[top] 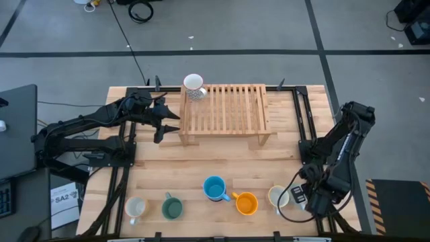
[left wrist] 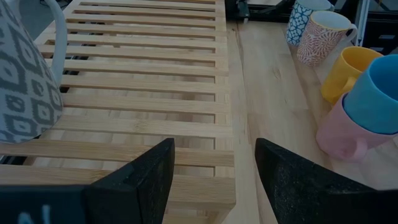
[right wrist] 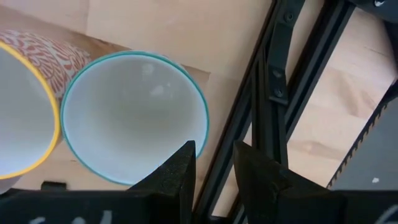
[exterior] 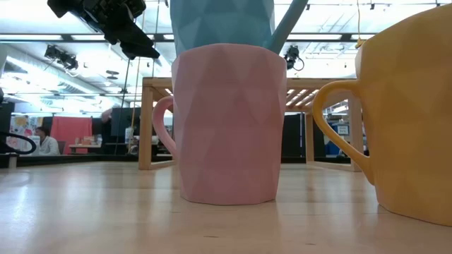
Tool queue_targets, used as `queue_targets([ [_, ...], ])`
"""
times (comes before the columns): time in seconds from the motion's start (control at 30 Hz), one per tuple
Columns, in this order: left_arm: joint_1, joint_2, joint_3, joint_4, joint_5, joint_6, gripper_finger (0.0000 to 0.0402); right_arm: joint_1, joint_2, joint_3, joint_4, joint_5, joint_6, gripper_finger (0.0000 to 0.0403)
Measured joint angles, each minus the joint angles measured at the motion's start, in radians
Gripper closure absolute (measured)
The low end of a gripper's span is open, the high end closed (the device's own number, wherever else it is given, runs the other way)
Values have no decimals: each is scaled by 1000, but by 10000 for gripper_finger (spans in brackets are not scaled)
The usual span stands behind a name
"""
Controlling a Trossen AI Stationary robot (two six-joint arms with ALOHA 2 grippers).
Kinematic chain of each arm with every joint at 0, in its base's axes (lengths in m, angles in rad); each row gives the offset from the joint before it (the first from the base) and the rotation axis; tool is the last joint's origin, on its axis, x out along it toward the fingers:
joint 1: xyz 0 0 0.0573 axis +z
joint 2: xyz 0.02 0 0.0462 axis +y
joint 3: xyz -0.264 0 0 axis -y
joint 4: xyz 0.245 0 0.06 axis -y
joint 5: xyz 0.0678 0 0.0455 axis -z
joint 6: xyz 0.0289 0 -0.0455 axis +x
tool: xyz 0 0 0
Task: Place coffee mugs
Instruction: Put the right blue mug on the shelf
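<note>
Pink mug [exterior: 224, 123]: sitting under the blue mug [top: 214, 188] at the desk's [top: 201, 165] near edge, hiding from overhead. Orange mug [top: 246, 203] standing beside. Patterned mug [top: 194, 85] resting on the slatted rack's [top: 225, 107] far left corner. Left gripper [top: 161, 121] hovering beside the rack, jaws wide, empty. Right gripper [right wrist: 214, 171]: jaws part open by a teal-rimmed mug's rim at the near right corner; contact hard to judge.

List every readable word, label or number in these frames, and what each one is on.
"SA2": on a white sheet lying by the table's left edge, high view; the smaller print below it is too small to read.
Posters on the far wall in the low view: too blurred to read.
Mugs, wooden rack, grippers: no text visible.
</note>
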Motion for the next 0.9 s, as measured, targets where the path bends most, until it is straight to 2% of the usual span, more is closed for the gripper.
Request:
queue_targets([
  [0.9,0,0,0,0,0,0,171,0,138,0,30,26,-4,289],
])
